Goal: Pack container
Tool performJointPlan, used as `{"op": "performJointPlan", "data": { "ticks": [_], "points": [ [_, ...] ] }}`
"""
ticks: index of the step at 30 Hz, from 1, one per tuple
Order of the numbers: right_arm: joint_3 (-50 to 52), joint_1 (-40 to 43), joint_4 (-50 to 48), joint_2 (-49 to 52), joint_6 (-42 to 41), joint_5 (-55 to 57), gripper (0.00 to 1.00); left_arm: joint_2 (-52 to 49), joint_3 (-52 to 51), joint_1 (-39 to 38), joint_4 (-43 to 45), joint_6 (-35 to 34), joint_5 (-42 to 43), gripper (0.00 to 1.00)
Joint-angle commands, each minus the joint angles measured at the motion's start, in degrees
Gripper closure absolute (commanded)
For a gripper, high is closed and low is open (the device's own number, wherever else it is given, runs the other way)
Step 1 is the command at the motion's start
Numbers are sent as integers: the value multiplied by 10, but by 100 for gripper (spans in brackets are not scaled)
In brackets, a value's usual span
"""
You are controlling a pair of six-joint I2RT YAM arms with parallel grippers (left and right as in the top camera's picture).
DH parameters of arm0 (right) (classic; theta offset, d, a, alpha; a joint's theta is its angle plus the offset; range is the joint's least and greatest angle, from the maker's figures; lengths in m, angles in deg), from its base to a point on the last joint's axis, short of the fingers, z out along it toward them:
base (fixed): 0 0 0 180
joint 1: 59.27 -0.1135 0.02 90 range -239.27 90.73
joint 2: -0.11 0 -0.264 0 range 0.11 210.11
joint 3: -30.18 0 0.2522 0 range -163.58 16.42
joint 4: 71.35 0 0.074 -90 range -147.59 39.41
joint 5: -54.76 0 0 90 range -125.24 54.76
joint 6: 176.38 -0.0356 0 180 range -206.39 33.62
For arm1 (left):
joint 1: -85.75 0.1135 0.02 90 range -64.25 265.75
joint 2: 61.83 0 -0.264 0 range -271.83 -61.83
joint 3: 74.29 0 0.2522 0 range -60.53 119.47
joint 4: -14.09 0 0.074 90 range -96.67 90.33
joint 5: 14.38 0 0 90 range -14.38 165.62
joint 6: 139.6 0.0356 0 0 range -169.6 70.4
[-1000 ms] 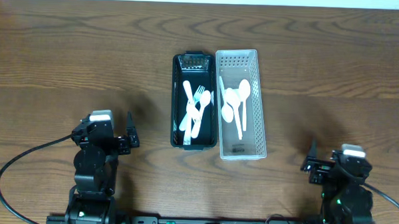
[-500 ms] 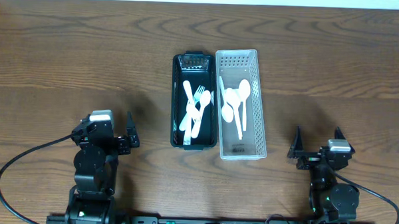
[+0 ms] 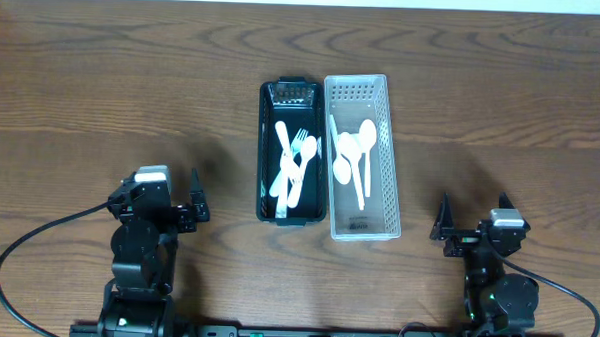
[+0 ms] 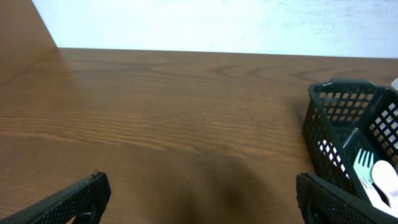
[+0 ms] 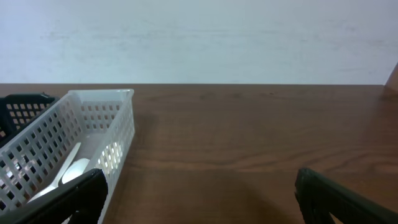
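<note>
Shifted slightly at the near right edge: right gripper point(image 3: 473, 227), jaws spread wide, empty. Left gripper point(image 3: 193, 197) likewise wide, parked. Apparently between picks; next calls for reaching to a utensil. Black basket point(image 3: 269, 202) with mixed utensils and white basket point(image 3: 389, 207) with spoons side by side mid-tabletop point(image 3: 103, 72), well apart from both.

Black basket point(image 3: 267, 152), white basket point(image 3: 388, 162) (both perforated), brown woodgrain table point(image 3: 133, 73).
</note>
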Motion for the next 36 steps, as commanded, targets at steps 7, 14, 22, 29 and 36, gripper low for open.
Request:
{"op": "performJointPlan", "data": {
  "ticks": [7,14,22,29,36],
  "points": [
    [1,-7,3,-2,-8,-4,1,0,6,-2,2,4,-3,2],
    [1,-7,3,-2,-8,-4,1,33,6,-2,-22,15,-24,2],
    [1,-7,3,-2,-8,-4,1,204,5,-2,-151,14,-22,2],
    [1,-7,3,-2,-8,-4,1,221,-55,-2,-5,60,31,2],
    [1,-7,3,-2,-8,-4,1,233,-162,-2,176,70,80,2]
  ]
}}
